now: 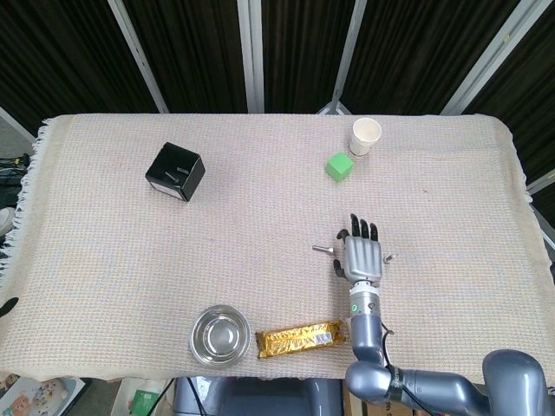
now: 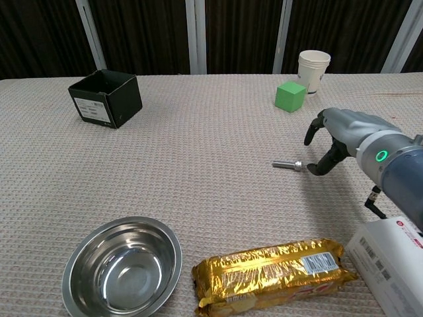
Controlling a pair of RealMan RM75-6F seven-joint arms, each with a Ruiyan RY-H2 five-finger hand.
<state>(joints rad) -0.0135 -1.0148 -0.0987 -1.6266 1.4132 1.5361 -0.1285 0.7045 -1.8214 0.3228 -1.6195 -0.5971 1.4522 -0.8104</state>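
Woven tablecloth, unreadable box label

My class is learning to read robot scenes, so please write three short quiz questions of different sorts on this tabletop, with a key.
1. True or false: the right hand holds the small bolt.
2. Which thing stands nearest the paper cup? A) black box B) green cube C) steel bowl
3. Fill in: the gold snack packet lies just right of the steel ____.

Key:
1. False; its fingers are apart above the cloth, with the bolt lying just beside its fingertips.
2. B
3. bowl
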